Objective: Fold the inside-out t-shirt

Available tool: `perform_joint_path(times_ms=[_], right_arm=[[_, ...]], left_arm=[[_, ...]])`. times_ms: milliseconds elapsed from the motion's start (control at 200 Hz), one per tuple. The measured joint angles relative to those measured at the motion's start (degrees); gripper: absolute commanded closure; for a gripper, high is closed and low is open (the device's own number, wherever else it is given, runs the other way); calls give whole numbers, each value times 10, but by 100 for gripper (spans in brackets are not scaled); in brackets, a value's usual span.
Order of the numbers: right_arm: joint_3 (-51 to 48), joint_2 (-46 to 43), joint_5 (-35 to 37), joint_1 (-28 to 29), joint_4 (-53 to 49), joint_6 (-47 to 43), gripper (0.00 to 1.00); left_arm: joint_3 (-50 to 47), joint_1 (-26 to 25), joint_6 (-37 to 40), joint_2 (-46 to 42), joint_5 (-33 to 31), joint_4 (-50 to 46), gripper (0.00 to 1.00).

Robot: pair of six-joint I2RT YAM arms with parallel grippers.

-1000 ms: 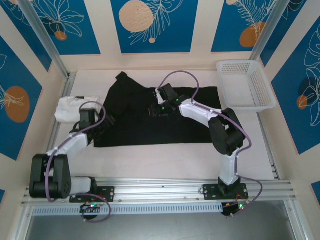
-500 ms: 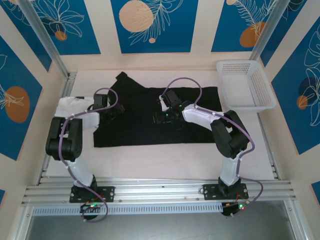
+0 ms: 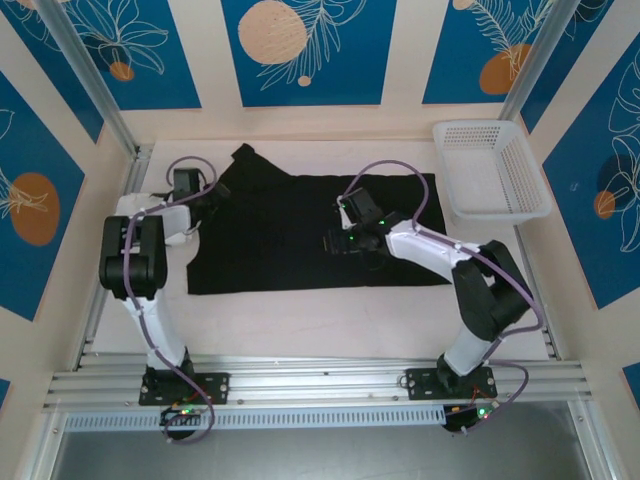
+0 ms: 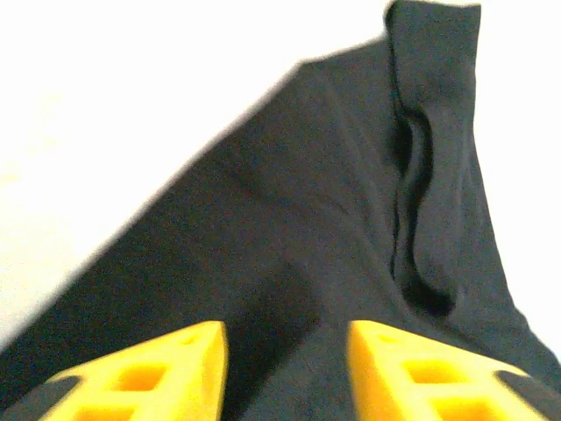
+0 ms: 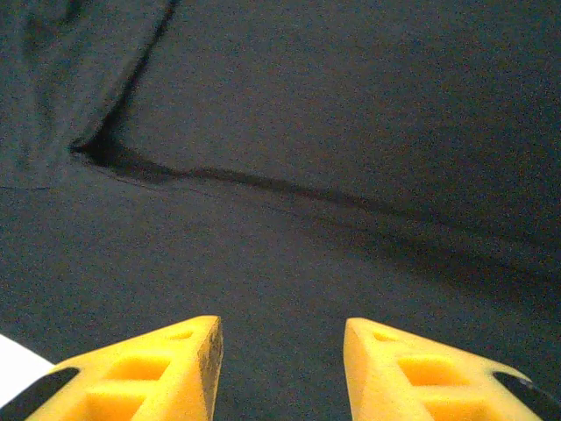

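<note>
Shirt (image 3: 290, 255) lay spread flat on the counter (image 3: 330, 320), one sleeve out at far left; folding judged barely begun. Left hand (image 3: 208, 194) at that edge and right hand (image 3: 338, 243) over the middle stood open, empty

left arm (image 3: 158, 216), right arm (image 3: 425, 246) extended, jaws apart.

item: black t-shirt (image 3: 270, 240) | state: spread flat; shallow creases | sleeve (image 3: 243, 155) pokes out far-left
</note>
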Motion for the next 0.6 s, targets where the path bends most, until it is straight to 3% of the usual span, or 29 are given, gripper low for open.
perform_joint_path(times_ms=[145,335,600], right_arm=[[-29,-19,7,-69,-24,27,57],[-27,-2,7,-171,-82,42,58],[-12,61,-9,-201,-175,29,63]], left_arm=[[-68,4,-10,-51,0,21,41],[-194,-34,-7,-152,31,34,39],[-290,-51,52,-232,59,-22,38]])
